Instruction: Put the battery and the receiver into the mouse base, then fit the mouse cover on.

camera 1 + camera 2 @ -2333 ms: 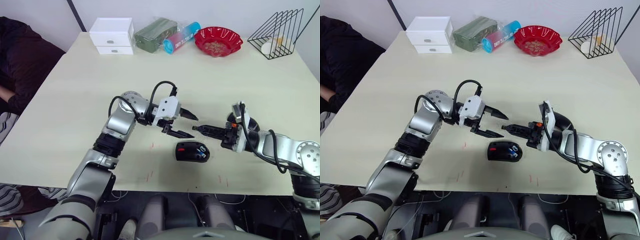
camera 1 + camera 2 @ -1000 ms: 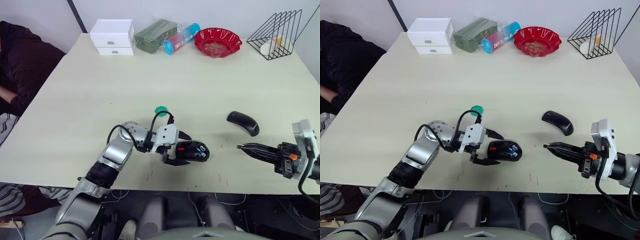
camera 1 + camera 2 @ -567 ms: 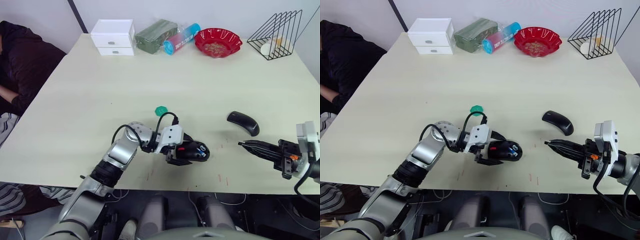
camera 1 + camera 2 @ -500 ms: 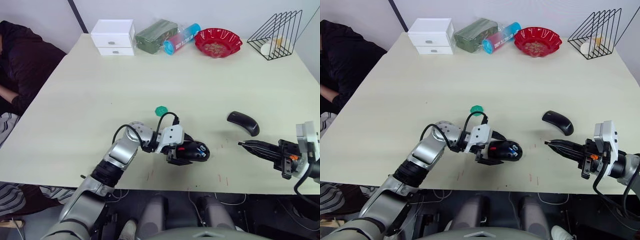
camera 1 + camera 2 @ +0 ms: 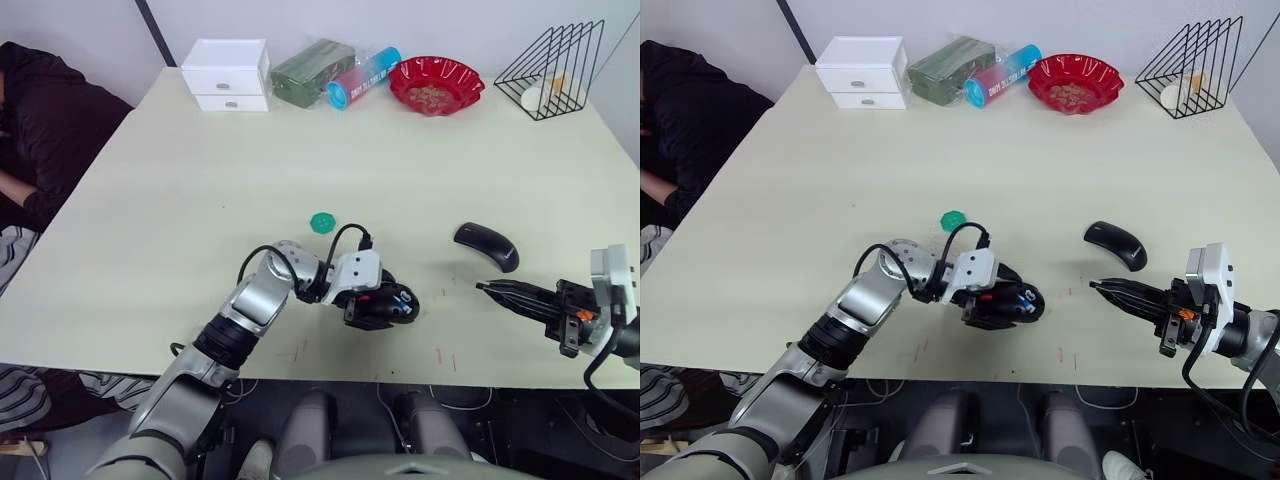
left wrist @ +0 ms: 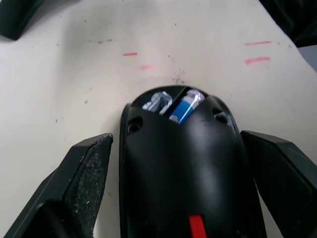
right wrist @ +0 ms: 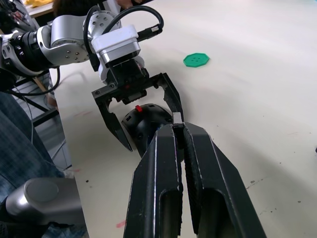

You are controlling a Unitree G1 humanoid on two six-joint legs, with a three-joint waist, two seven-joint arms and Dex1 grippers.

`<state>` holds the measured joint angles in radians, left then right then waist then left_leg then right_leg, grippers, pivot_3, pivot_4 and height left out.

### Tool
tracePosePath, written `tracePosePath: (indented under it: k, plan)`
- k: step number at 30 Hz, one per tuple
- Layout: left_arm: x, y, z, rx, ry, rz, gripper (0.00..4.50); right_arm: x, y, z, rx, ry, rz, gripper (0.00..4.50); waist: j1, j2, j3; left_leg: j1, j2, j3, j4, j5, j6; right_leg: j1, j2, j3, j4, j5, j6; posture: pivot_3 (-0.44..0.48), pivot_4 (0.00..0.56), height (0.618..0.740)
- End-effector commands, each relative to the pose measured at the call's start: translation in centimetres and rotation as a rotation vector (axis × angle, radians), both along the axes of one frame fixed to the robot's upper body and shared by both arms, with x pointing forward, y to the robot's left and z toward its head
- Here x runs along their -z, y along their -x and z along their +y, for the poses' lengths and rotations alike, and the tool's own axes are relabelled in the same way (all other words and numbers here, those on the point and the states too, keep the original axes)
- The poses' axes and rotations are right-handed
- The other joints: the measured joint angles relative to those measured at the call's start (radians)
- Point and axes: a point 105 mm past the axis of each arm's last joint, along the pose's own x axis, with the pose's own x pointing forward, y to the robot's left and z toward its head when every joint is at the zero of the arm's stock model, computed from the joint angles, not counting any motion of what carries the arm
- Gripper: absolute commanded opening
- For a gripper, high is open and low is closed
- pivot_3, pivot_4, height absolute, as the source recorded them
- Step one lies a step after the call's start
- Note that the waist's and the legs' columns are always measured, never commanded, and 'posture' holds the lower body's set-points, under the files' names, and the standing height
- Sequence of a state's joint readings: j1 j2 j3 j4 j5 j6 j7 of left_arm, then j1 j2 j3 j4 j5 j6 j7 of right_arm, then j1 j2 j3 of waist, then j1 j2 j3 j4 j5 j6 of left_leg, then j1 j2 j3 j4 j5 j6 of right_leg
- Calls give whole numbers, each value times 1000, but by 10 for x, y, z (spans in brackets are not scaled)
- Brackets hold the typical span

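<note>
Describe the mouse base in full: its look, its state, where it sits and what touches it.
The mouse base is a black, oval body of smooth plastic with a small red patch on top. It lies flat on the table near the front edge. Its compartment is uncovered, with the blue-ended battery lying inside. The left end effector is open, one finger on each side of it; contact cannot be judged. The mouse cover lies apart, toward the robot's right.
</note>
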<state>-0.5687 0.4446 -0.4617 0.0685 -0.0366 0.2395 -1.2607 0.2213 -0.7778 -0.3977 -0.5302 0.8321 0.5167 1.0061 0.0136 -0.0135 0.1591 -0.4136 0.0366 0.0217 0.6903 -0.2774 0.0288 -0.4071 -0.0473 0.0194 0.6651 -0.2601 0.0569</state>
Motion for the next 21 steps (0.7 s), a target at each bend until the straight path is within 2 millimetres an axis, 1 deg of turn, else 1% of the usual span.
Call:
tracePosePath:
  k: [1, 6, 8, 10, 11, 17, 21]
  plan:
    - [-4, 1, 0, 9, -14, -13, 4382, -9, 0, 4, -11, -9, -54, 0, 0, 0, 0, 0, 0, 0, 0, 0, 0, 0, 0, 0, 0, 0, 0, 0, 150, 740]
    - [-4, 2, 2, 2, -12, -8, 4382, -9, -1, 5, -10, -6, -58, 0, 0, 0, 0, 0, 0, 0, 0, 0, 0, 0, 0, 0, 0, 0, 0, 0, 150, 740]
    - [-5, 1, 2, -8, -1, -6, 3870, -8, -1, 6, -9, 1, -62, 0, 0, 0, 0, 0, 0, 0, 0, 0, 0, 0, 0, 0, 0, 0, 0, 0, 150, 740]
    - [-5, 0, 0, -16, 8, -3, 3069, -8, -2, 6, -5, 5, -65, 0, 0, 0, 0, 0, 0, 0, 0, 0, 0, 0, 0, 0, 0, 0, 0, 0, 150, 740]
    - [-5, 0, -1, -17, 10, -2, 2905, -9, -2, 6, -3, 6, -66, 0, 0, 0, 0, 0, 0, 0, 0, 0, 0, 0, 0, 0, 0, 0, 0, 0, 150, 740]
    - [-4, 4, -6, -14, 35, 28, 2907, -8, -3, 6, 0, 14, -67, 0, 0, 0, 0, 0, 0, 0, 0, 0, 0, 0, 0, 0, 0, 0, 0, 0, 150, 740]
    - [-4, 2, -4, -22, 22, 5, 2907, -5, -5, 7, 12, 50, -56, 0, 0, 0, 0, 0, 0, 0, 0, 0, 0, 0, 0, 0, 0, 0, 0, 0, 150, 740]
